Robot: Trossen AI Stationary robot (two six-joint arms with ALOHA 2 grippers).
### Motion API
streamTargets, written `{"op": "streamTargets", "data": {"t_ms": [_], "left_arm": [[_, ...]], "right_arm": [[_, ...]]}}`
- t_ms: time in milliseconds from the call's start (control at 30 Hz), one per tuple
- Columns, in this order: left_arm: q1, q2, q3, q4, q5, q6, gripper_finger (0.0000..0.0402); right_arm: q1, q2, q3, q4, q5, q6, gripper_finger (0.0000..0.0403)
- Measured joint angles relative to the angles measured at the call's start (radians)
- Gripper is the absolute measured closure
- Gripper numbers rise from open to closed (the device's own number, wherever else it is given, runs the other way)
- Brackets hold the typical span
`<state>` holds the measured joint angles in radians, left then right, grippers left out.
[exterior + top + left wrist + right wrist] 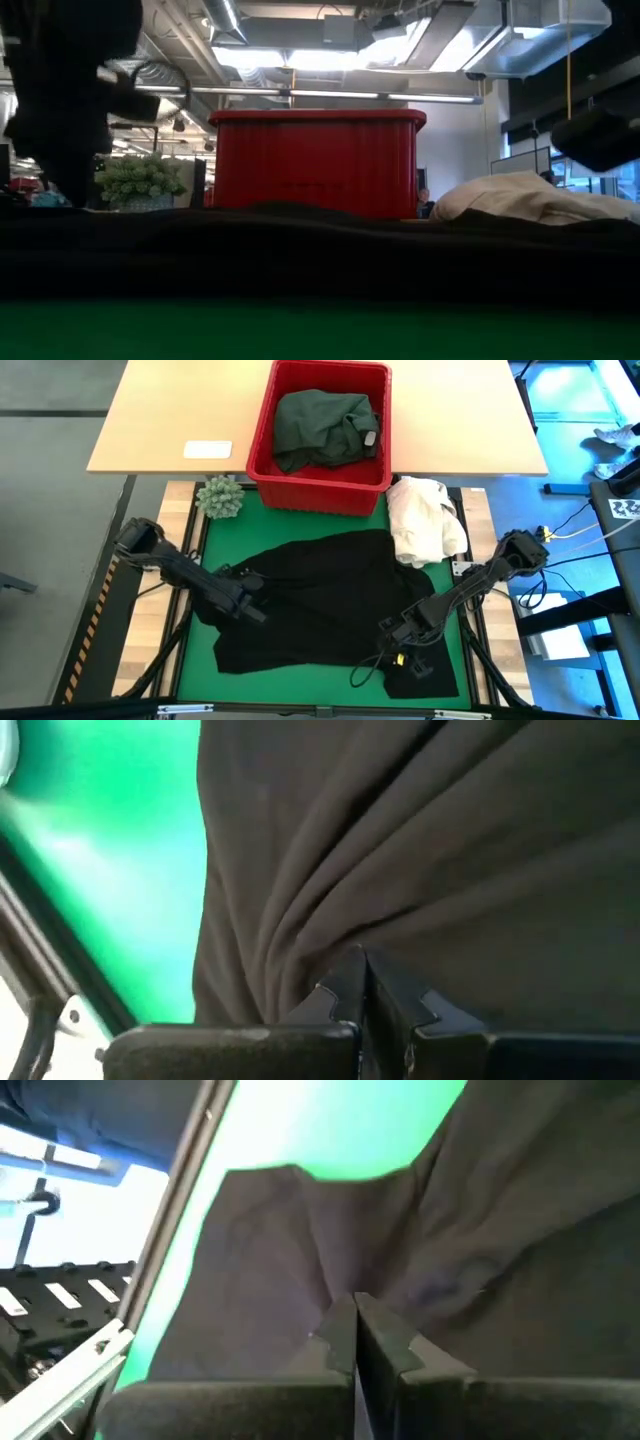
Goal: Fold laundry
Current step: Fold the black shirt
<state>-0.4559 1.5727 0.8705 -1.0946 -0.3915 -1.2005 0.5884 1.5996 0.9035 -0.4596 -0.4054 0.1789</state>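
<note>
1. We saw a black garment (320, 595) spread flat over most of the green mat (230, 530), rumpled toward its left edge and reaching down to the mat's near edge on the right.
2. We found the left gripper (250, 598) low on the garment's left side; in the left wrist view its fingers (345, 990) were pressed together with a pinch of black cloth gathered between them, folds fanning out from the tips.
3. We found the right gripper (390, 626) on the garment's lower right part; in the right wrist view its fingers (340, 1330) were likewise closed on a ridge of the same black cloth, near the garment's edge, where the green mat showed beyond.
4. A dark green garment (322, 426) lay bunched inside the red basket (318, 492), which stood at the far edge of the mat, partly on the wooden table (170, 410).
5. A cream-white cloth heap (424, 518) lay just right of the basket, touching the black garment's upper right corner.
6. A small green plant (220, 496) stood just left of the basket.
7. A white card (207, 449) lay on the wooden table, just left of the basket.
</note>
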Motion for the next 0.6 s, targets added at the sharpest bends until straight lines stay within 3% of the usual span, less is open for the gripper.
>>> {"op": "streamTargets", "data": {"t_ms": [100,300,433,600], "left_arm": [[-0.032,-0.054,0.019,0.018,-0.007,0.0,0.0402],[-0.133,-0.085,0.065,0.234,-0.008,0.055,0.0402],[-0.222,-0.066,0.068,0.441,0.055,0.127,0.0402],[-0.337,-0.06,0.068,0.461,0.159,0.066,0.0402]], "right_arm": [[0.001,-0.038,0.0,0.002,-0.001,0.0,0.0403],[-0.008,-0.071,0.002,0.099,0.184,-0.017,0.0401],[-0.036,-0.071,0.002,0.121,0.195,-0.03,0.0398],[-0.061,-0.071,0.002,0.12,0.196,-0.031,0.0398]]}}
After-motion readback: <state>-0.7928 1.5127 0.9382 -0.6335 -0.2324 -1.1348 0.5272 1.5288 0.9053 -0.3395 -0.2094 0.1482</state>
